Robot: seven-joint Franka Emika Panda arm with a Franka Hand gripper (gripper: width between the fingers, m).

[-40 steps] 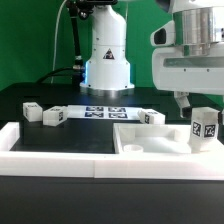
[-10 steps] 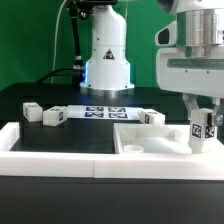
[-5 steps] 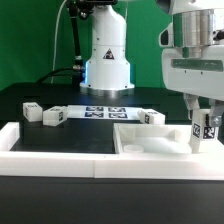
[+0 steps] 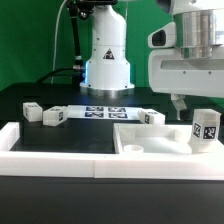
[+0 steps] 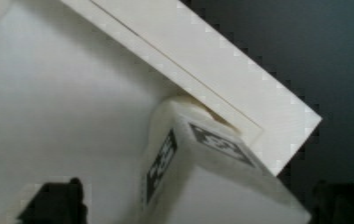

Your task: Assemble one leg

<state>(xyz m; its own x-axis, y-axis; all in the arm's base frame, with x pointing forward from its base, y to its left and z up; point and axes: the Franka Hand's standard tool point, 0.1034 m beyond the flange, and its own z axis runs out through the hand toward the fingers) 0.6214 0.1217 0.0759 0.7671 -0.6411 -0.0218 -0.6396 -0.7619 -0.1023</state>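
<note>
The leg (image 4: 205,128), a white post with a black-and-white tag, stands upright at the corner of the large white plate (image 4: 150,142) on the exterior view's right. My gripper (image 4: 192,106) hangs just above it and slightly toward the exterior view's left, open, with nothing in it. In the wrist view the leg (image 5: 206,160) lies between my two dark fingertips (image 5: 53,202), with a gap on each side. My gripper (image 5: 202,206) is off-centre over it, with the leg nearer the right fingertip. The plate (image 5: 67,110) fills most of that view.
Two more white tagged legs (image 4: 30,110) (image 4: 52,116) lie at the exterior view's left, and another (image 4: 152,117) sits behind the plate. The marker board (image 4: 100,112) lies at the back. A raised white frame (image 4: 60,152) borders the front. The robot base (image 4: 107,60) stands behind.
Half a second ago my fingers were down around the leg. Now the gripper has let go and opened wider. The leg stays standing on the plate.
</note>
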